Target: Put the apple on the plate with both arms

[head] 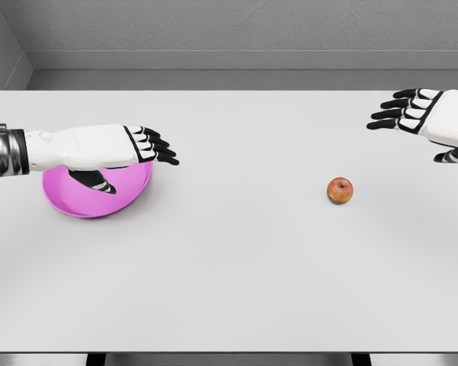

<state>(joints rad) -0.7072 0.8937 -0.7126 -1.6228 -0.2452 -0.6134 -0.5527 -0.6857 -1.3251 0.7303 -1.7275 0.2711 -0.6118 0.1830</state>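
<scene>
A white surface (229,267) fills most of the head view, with a grey wall (236,27) behind its far edge.

The apple (340,191), red with a yellowish patch, sits on the surface right of the middle. Nothing touches it, and it casts a small shadow beneath itself.

The plate (126,200) is pink and shallow like a bowl, and it lies on the left part of the surface, well apart from the apple. Nothing lies in the part of it that shows.

The left robot hand (141,146) comes in from the left edge on a white forearm with a dark metal cuff. It hangs over the far half of the plate and hides that part of the rim. Its black fingers (161,149) stretch out flat toward the right, released, and its thumb (99,183) points down over the plate's hollow. It holds nothing.

The right robot hand (415,114) comes in from the right edge, up near the far side of the surface. Its fingers (387,114) are spread and point left, released as well, grasping nothing. It is beyond the apple and to its right, clearly apart from it.
</scene>
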